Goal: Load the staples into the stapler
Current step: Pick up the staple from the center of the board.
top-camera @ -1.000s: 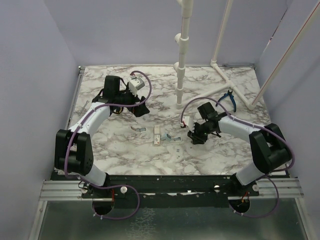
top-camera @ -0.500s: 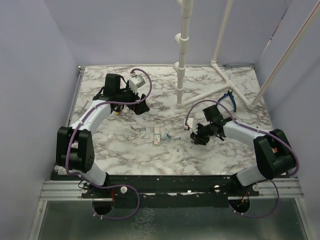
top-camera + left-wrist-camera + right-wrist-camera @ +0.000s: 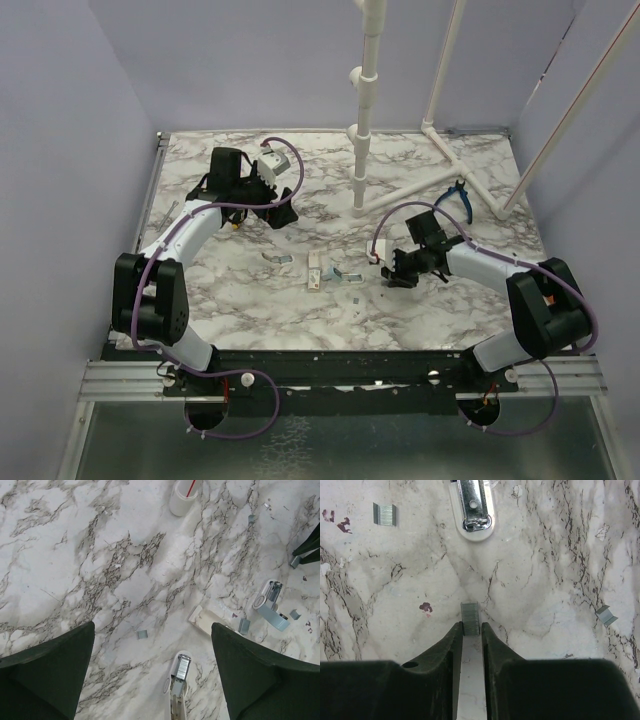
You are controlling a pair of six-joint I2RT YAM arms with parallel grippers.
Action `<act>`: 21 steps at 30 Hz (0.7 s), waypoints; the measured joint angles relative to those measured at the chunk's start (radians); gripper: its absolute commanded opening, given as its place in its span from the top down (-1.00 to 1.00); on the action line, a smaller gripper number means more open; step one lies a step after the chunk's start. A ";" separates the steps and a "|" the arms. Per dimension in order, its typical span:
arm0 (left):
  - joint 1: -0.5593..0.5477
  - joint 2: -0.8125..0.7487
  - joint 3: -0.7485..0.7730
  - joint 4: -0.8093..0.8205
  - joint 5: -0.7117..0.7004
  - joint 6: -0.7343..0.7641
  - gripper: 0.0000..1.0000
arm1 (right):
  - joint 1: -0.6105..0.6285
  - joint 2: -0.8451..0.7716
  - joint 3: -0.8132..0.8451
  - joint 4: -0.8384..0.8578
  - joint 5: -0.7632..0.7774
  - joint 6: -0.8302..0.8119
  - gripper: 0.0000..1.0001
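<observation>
We see the short, thin silvery-grey metal strip of staples (image 3: pixel 470 612) lying flat on the grey-veined white marble table (image 3: pixel 560 555). Its near end sits between the fingertips of the right gripper (image 3: pixel 471 627). That pincer is drawn in to a narrow slot, and its tips touch the staples on both sides.

Straight ahead, apart from the strip, lies the mini stapler (image 3: pixel 472 507), with a white body, a shiny metal channel and a light blue part. The marble between the two is bare. Two loose grey staple pieces (image 3: pixel 384 514) lie off to either side.

Just beyond the stapler sits a small white oblong box (image 3: pixel 206 621). Past that lies a second small white stapler (image 3: pixel 177 677) with its metal channel showing.

The left gripper (image 3: pixel 152 626) hangs above this second one, well apart from the staples, jaws spread wide and holding nothing. Farther back stand a white pipe frame (image 3: pixel 362 130) and blue-handled pliers (image 3: pixel 458 192).
</observation>
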 measured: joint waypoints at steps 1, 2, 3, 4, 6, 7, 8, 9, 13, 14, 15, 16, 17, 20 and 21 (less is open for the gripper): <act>0.000 0.000 0.000 0.000 -0.005 0.000 -0.98 | 0.000 0.000 0.000 0.000 -0.002 -0.002 0.60; 0.000 0.000 0.000 0.000 -0.008 0.000 -0.98 | 0.000 0.000 0.000 0.000 -0.004 -0.005 0.62; 0.000 0.000 0.000 0.000 -0.009 0.000 -0.98 | 0.000 0.000 0.000 0.000 -0.005 -0.009 0.63; 0.000 0.000 0.000 0.000 -0.013 0.000 -0.98 | 0.000 0.000 0.000 -0.002 -0.007 -0.013 0.64; 0.000 0.000 0.000 0.000 -0.020 0.000 -0.98 | 0.000 0.000 0.003 -0.009 -0.008 -0.022 0.67; 0.000 0.000 0.000 0.000 -0.025 0.000 -0.98 | 0.000 0.000 0.007 -0.017 -0.009 -0.024 0.68; 0.000 0.000 0.000 0.000 -0.029 -0.001 -0.98 | 0.000 0.001 0.013 -0.028 -0.008 -0.028 0.69; 0.001 0.000 0.000 0.000 -0.034 -0.001 -0.98 | 0.000 0.001 0.020 -0.043 -0.008 -0.032 0.69; 0.010 -0.006 0.000 0.001 -0.063 -0.016 -0.98 | -0.005 0.002 0.078 -0.130 -0.008 -0.048 0.71; 0.011 -0.009 0.000 0.002 -0.068 -0.020 -0.98 | -0.005 0.004 0.101 -0.153 -0.008 -0.050 0.71; 0.016 -0.014 0.000 0.004 -0.074 -0.029 -0.98 | -0.005 0.007 0.127 -0.174 -0.008 -0.051 0.71; 0.020 -0.019 0.000 0.005 -0.079 -0.034 -0.98 | -0.004 0.011 0.156 -0.194 -0.008 -0.053 0.71; 0.023 -0.022 0.000 0.006 -0.080 -0.038 -0.98 | -0.003 0.016 0.186 -0.214 -0.008 -0.054 0.71; 0.038 -0.036 0.000 0.014 -0.090 -0.057 -0.98 | 0.011 0.031 0.265 -0.268 -0.007 -0.056 0.71; 0.040 -0.038 0.000 0.016 -0.092 -0.061 -0.98 | 0.018 0.038 0.288 -0.285 -0.006 -0.057 0.71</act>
